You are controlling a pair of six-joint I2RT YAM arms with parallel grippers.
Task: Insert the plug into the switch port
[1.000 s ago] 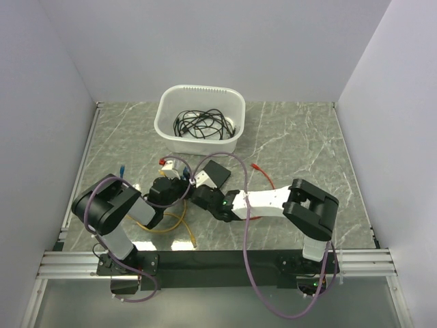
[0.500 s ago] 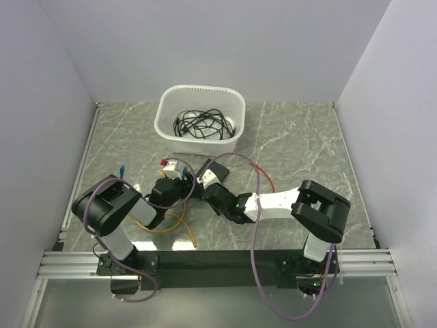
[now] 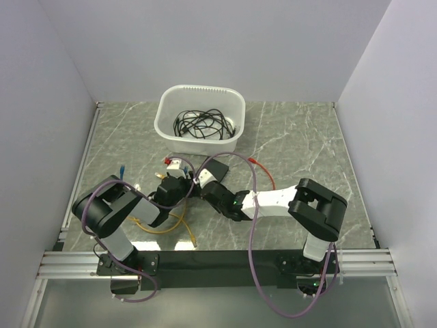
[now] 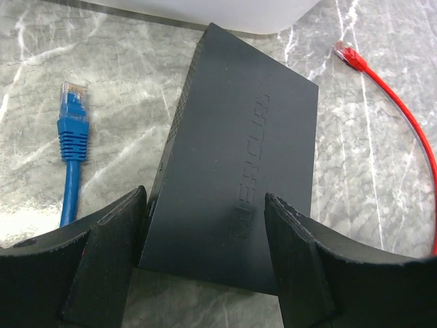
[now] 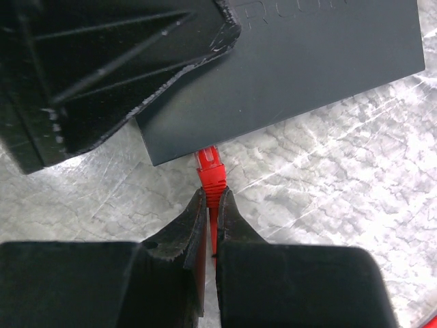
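Note:
The black switch (image 3: 218, 169) lies flat in front of the tub. In the left wrist view the switch (image 4: 239, 150) sits between my left gripper's (image 4: 205, 205) two fingers, which clamp its near end from both sides. My right gripper (image 5: 212, 198) is shut on the red plug (image 5: 213, 174). The plug's clear tip meets the switch's (image 5: 307, 61) near edge and disappears under it. How far it is seated in a port is hidden. In the top view both grippers meet at the switch, left (image 3: 183, 180) and right (image 3: 209, 187).
A white tub (image 3: 199, 119) of black cables stands behind the switch. A loose blue plug (image 4: 74, 116) lies left of the switch. The red cable's other end (image 4: 345, 51) lies to its right. A yellow cable (image 3: 164, 225) lies near the left arm.
My right arm has swung and brought the red plug up against the switch's edge. The switch has turned slightly in the left gripper.

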